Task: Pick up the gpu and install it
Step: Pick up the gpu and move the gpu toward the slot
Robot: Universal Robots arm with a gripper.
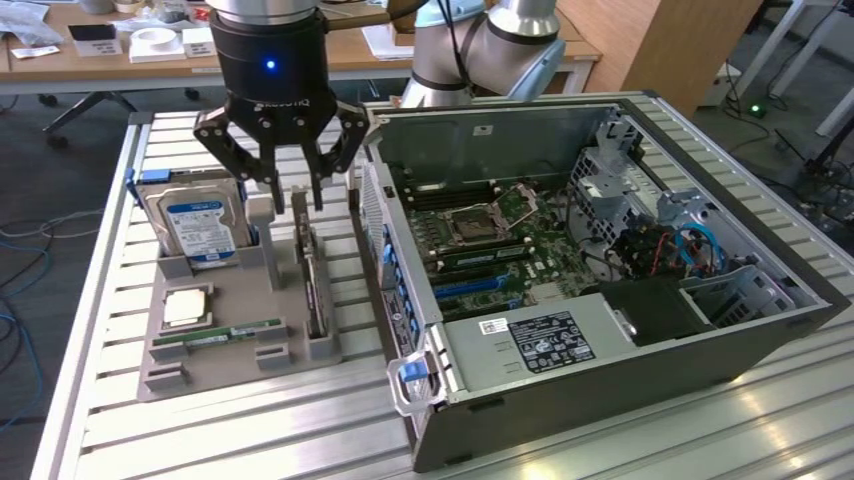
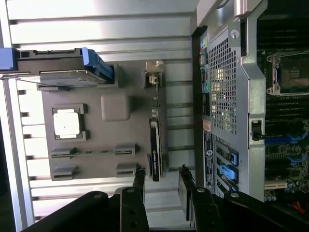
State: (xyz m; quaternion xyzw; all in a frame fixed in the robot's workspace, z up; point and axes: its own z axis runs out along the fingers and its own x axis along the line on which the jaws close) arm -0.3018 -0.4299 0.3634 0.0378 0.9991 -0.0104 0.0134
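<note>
Gpu (image 1: pixel 312 285) (image 2: pixel 155 145): stands on its long edge in a slot of the tray (image 1: pixel 214 375) (image 2: pixel 99 166), along the side nearest the case. Silver bracket is at the end where the drive sits. Untouched.

Me: gripper (image 1: pixel 296 198) (image 2: pixel 161 181) hangs above the tray, roughly in line with the gpu, clear of it. My fingers (image 2: pixel 140 179) stand partly apart, a plain gap between them, nothing held. From the wrist view, the card's end lies below that gap, closer to one finger than the other.

Rest of tray: ram stick (image 1: pixel 220 335) (image 2: pixel 91 152) stands on its long edge in clips beside the gpu. Cpu (image 1: pixel 184 305) (image 2: pixel 66 123) lies flat in its square pocket just beyond. Drive (image 1: pixel 200 225) (image 2: pixel 72 67), blue-white label, leans upright in its cradle at the tray's end.

Case (image 1: pixel 641 330) (image 2: pixel 227 96): on its side, panel off, just beside the tray toward the exterior view's right. Board (image 1: pixel 494 235) (image 2: pixel 285 96) exposed inside, socket bare, blue slots showing.

Everything rests on a slatted metal table (image 1: pixel 240 440). Beyond it, wooden desks (image 1: pixel 160 60) with small boxes.
</note>
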